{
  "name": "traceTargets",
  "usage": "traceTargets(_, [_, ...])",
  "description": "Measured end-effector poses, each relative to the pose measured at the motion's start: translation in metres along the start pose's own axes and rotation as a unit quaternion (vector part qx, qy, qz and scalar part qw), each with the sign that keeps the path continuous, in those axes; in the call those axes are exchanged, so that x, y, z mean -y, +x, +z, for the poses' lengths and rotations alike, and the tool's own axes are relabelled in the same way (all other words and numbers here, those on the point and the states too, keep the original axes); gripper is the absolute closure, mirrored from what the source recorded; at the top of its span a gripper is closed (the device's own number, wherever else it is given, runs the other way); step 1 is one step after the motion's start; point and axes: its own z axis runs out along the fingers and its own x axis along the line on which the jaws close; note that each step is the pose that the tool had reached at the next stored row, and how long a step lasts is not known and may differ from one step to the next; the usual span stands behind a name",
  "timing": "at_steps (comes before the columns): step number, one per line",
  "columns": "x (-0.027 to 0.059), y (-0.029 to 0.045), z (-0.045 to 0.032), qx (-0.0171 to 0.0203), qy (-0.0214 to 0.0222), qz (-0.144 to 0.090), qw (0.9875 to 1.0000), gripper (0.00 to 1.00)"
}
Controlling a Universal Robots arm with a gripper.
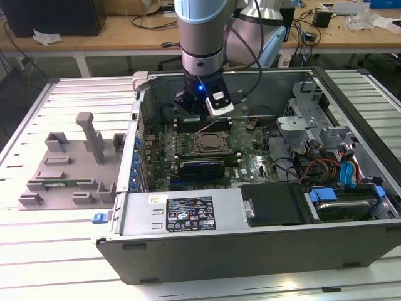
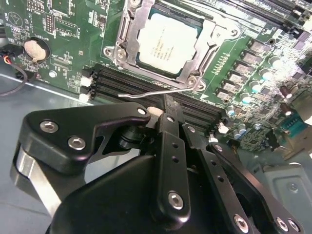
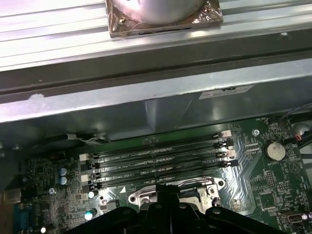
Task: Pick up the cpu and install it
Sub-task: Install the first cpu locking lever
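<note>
The cpu [image 2: 167,45] lies flat in the metal-framed socket [image 2: 127,38] on the green motherboard, its silver top facing up. In the exterior view the socket [image 1: 207,143] sits mid-board inside the open computer case. My gripper [image 2: 168,105] hangs just above the memory slots beside the socket, its tip close to the thin wire socket lever [image 2: 146,93]. The black fingers [image 3: 164,191] look pressed together with nothing between them. In the exterior view the gripper [image 1: 202,118] is just behind the socket, below the arm's wrist.
Empty black memory slots [image 3: 156,158] run beside the socket. A coin battery [image 2: 35,48] sits on the board. The case wall [image 1: 139,125], drive cage [image 1: 301,119] and cables [image 1: 326,166] ring the board. A grey parts fixture [image 1: 69,163] lies at the exterior view's left.
</note>
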Motion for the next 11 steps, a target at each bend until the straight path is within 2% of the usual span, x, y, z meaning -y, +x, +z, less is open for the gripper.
traceTargets(11, [-0.0047, -0.001, 0.0089, 0.0025, 0.0001, 0.01, 0.9999, 0.89])
